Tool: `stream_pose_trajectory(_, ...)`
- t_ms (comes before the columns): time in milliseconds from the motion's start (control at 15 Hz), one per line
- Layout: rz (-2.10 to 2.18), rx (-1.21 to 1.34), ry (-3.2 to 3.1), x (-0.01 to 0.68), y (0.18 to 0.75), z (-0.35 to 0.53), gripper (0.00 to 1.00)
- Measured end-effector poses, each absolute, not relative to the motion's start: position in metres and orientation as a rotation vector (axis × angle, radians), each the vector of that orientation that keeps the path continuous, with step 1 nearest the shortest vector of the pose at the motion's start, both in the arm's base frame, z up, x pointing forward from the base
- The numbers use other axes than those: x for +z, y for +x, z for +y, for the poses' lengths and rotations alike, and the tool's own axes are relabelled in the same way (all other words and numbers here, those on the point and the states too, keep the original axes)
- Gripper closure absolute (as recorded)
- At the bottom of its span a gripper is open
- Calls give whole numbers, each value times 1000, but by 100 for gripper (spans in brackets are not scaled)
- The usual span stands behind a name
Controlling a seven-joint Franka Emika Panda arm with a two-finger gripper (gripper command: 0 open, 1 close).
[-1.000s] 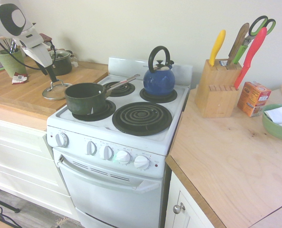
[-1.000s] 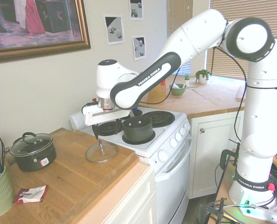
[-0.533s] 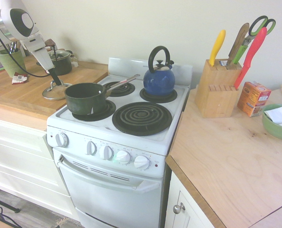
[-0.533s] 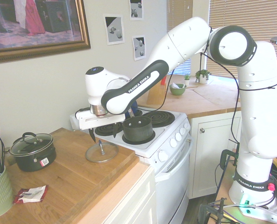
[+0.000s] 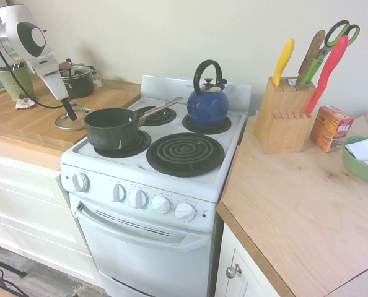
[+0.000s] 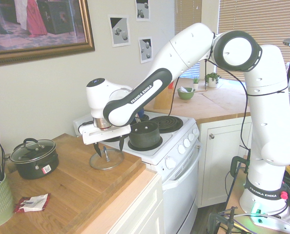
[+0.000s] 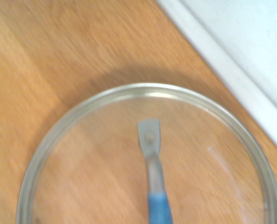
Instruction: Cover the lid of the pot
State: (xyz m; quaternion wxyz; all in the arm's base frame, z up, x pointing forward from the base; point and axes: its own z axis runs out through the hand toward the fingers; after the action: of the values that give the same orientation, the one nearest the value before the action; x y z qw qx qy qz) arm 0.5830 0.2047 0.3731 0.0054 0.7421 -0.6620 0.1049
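Lid (image 6: 106, 159) on counter (image 6: 62, 190) beside stove (image 6: 176, 146)

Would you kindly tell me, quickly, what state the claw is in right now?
Claw: open, holding nothing, poised above the round clear glass lid with a metal rim on the wooden counter.

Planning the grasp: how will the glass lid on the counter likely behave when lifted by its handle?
The lid looks like rigid glass, probably fragile if knocked on the stove edge. Its narrow upright handle may let it swing or tilt. It lies flat, so it is unlikely to roll.

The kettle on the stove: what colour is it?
Blue body, black handle; the kettle shows best in the first exterior view.
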Motion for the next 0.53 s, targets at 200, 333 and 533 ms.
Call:
stream_pose_trajectory(200,-2063,329,2336,372,583,211,100)
stream_pose_trajectory(333,-2053,330,2346,372,581,216,100)
stream_pose_trajectory(533,-2055,334,2342,372,582,214,100)
